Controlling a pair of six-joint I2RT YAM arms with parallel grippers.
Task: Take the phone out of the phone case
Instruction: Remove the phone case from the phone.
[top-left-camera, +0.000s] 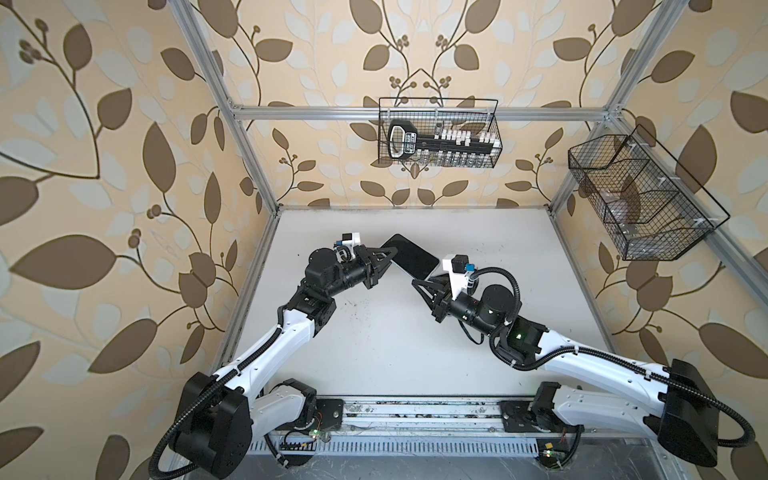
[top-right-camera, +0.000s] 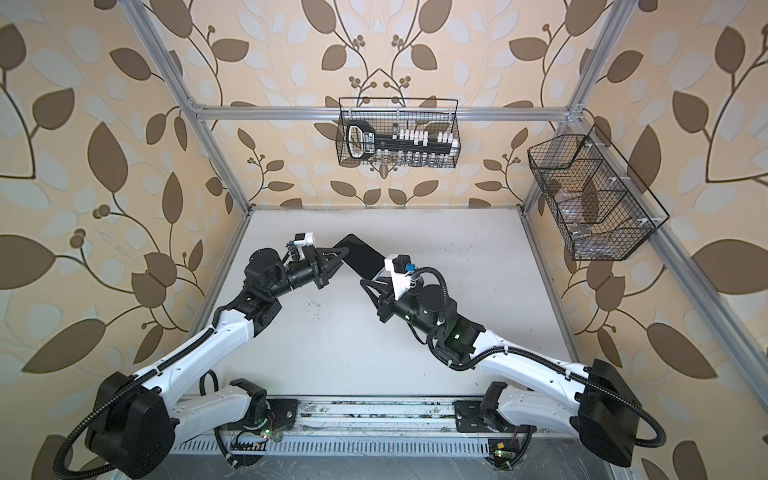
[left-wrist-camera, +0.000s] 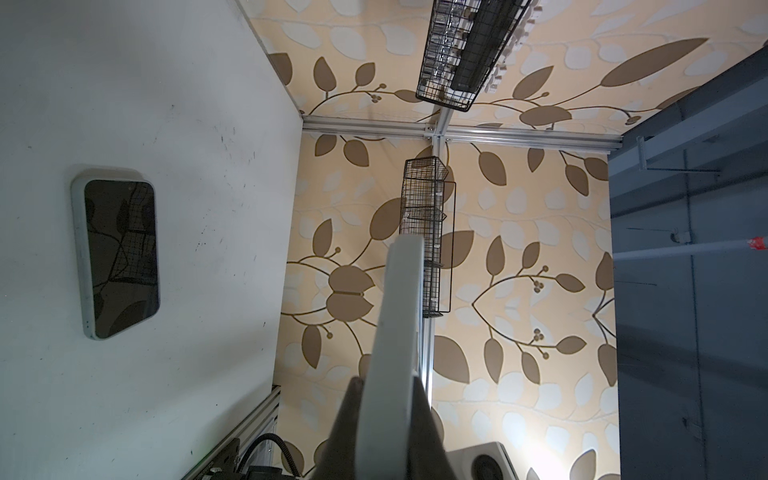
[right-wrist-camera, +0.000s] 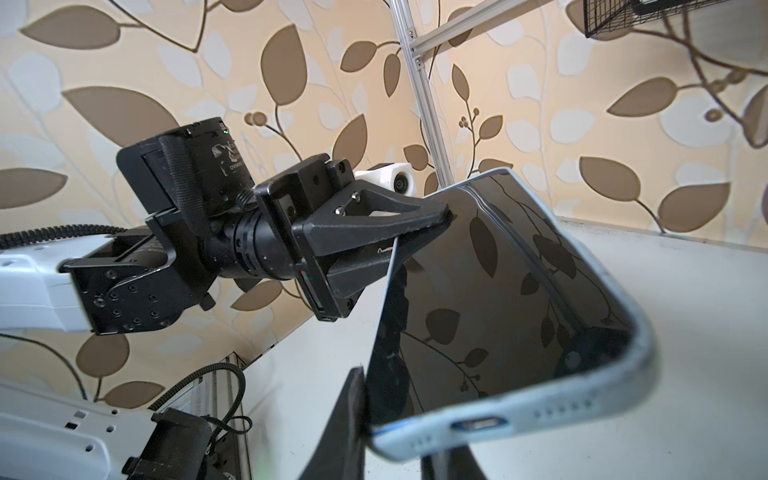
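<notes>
Phone (top-left-camera: 411, 257), still in its case (right-wrist-camera: 640, 374), is held above the desk (top-left-camera: 374, 353), left tool (top-left-camera: 390, 254) clamped on its top corner and right tool (top-left-camera: 420, 283) on the port-end corner; glass likely stiff, slick, breakable, so peel the bendy case rim.

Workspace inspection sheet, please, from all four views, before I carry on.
Surface: white table, scuffed, dark specks.
Job's things: phone in pale phone case, held aloft, port end still seated.
Clutter: left wrist view alone shows a second phone, cased, flat on table.
Grippers: left gripper shut on phone's far end; right gripper shut on its port end.
Cables: black conduit loops along both arms, clear of phone.
Surroundings: back basket holding vials; side basket with compartments; leaf wallpaper.
</notes>
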